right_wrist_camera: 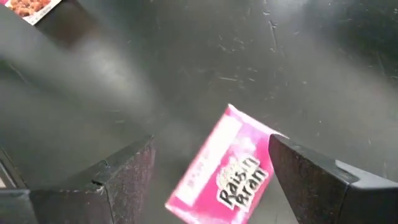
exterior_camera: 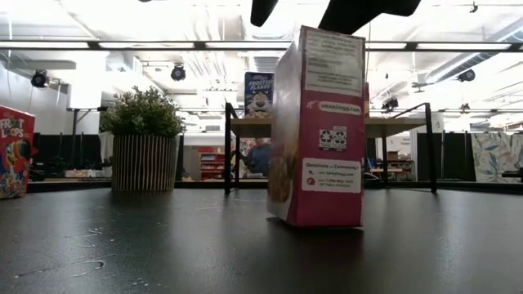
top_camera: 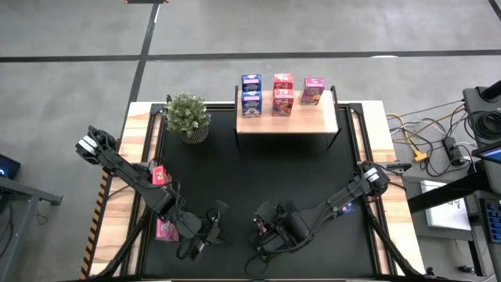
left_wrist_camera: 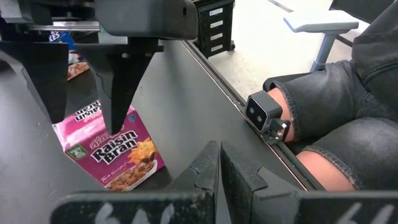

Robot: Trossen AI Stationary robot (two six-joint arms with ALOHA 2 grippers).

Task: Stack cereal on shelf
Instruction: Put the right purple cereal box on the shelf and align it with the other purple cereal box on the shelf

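A pink Raisin Bran cereal box [left_wrist_camera: 112,152] stands upright on the black table [top_camera: 297,180] near its front edge, resting on its bottom end [exterior_camera: 319,220]. My right gripper [right_wrist_camera: 211,142] hangs open just above it, pointing steeply down, one finger on each side of the box top and clear of it. My left gripper [left_wrist_camera: 219,155] is shut and holds nothing; it waits just left of the box [top_camera: 205,231]. The wooden shelf [top_camera: 313,121] at the far edge carries several cereal boxes [top_camera: 282,92].
A potted plant [top_camera: 188,117] stands at the far left. Two more cereal boxes [top_camera: 160,174] [top_camera: 166,229] are at the table's left side. A small camera [left_wrist_camera: 261,113] sits on the near edge, with a seated person's legs [left_wrist_camera: 348,124] beyond it.
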